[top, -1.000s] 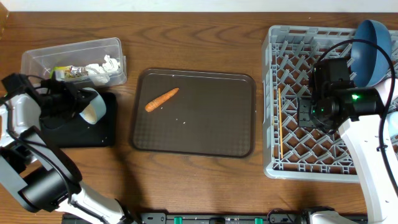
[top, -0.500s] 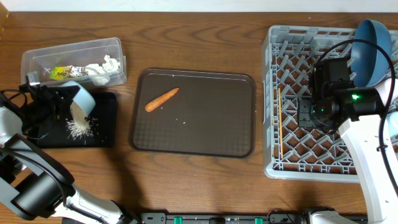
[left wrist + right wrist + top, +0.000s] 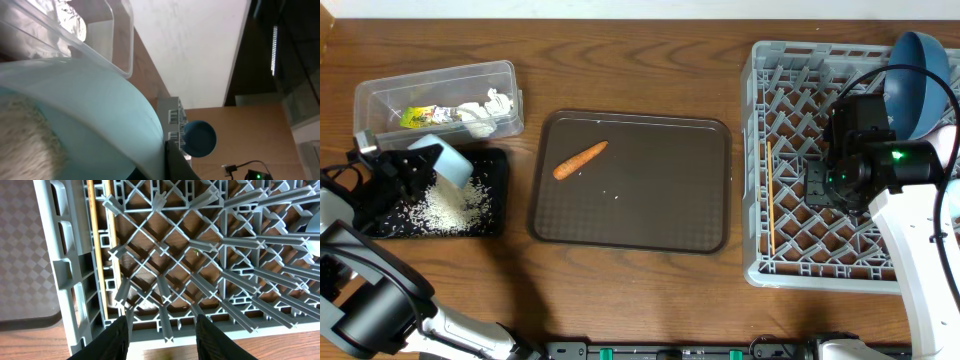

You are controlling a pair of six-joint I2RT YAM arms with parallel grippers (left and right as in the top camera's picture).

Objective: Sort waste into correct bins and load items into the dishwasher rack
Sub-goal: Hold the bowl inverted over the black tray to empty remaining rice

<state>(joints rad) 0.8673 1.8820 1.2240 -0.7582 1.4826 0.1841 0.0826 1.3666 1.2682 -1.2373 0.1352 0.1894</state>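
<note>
- While the left pincer is clamped shut on the rim of the pale-teal bowl, that bowl hangs tipped, mouth down, over the black tray, well left of the brown serving tray.
- Rice grains lie heaped in the black tray. They are loose and light and likely to scatter, so the bowl should be righted slowly. A thick mass of them shows inside it in the left wrist view.
- The bowl is judged rigid, smooth and light. The rim hold suits it, though it may slip.
- The clear tub, behind the black tray, holds the wrapper and the crumpled paper.
- The carrot piece lies on the serving tray's left half. It is firm and tapered and best pinched across its middle. There is open room all around it.
- The chopsticks lie in the dishwasher rack, right of the serving tray.
- The right pincer hovers over the rack pegs, jaws apart and empty.
- The dark-blue dish stands on edge in the rack's far corner. The rack walls and pegs limit low passes.
</note>
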